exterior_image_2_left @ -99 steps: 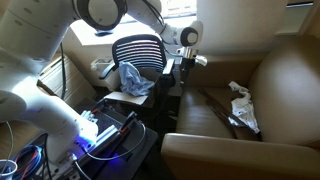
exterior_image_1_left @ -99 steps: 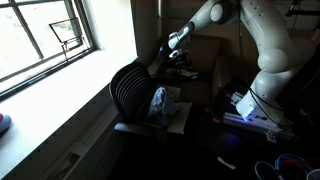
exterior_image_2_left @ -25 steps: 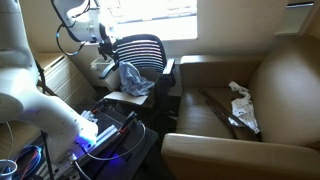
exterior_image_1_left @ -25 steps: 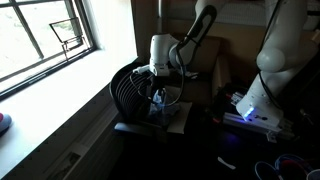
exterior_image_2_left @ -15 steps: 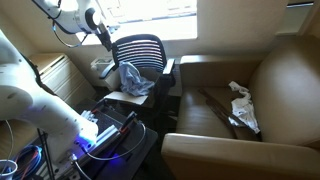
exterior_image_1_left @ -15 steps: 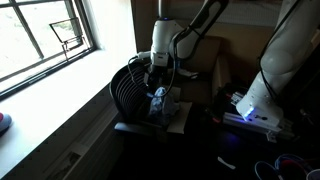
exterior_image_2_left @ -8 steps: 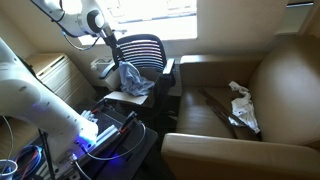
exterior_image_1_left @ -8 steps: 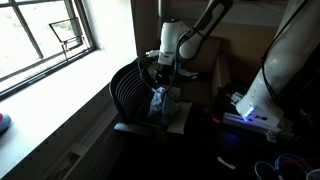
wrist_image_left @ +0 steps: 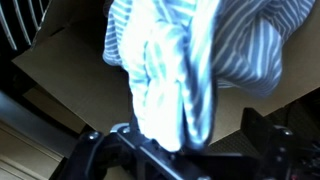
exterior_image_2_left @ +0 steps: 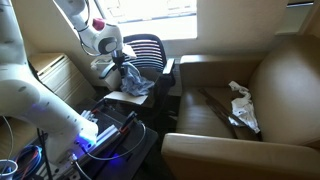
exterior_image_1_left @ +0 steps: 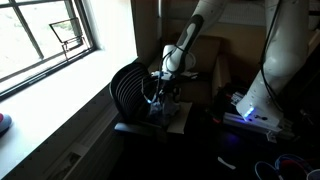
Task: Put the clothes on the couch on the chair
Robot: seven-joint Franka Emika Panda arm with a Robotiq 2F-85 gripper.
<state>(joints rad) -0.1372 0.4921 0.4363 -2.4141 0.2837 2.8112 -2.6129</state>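
Observation:
A blue striped cloth (exterior_image_1_left: pixel 158 106) (exterior_image_2_left: pixel 136 84) lies bunched on a cardboard sheet (wrist_image_left: pixel 62 70) on the seat of the black mesh chair (exterior_image_1_left: pixel 126 88) (exterior_image_2_left: pixel 152 48). My gripper (exterior_image_1_left: pixel 160 90) (exterior_image_2_left: pixel 119 67) is down at this cloth. In the wrist view the cloth (wrist_image_left: pixel 170 60) hangs between the two dark fingers of the gripper (wrist_image_left: pixel 185 142), which stand wide apart around it. A white crumpled cloth (exterior_image_2_left: pixel 240 105) lies on the brown couch (exterior_image_2_left: pixel 285 75), far from the gripper.
A window (exterior_image_1_left: pixel 45 40) with a broad sill runs beside the chair. The robot base with a blue light (exterior_image_1_left: pixel 243 110) (exterior_image_2_left: pixel 95 135) stands next to the chair. Cables (exterior_image_1_left: pixel 290 165) lie beside the robot base. A dark strip (exterior_image_2_left: pixel 215 105) lies on the couch seat.
My gripper has moved over to the blue striped cloth. The cloths have not moved.

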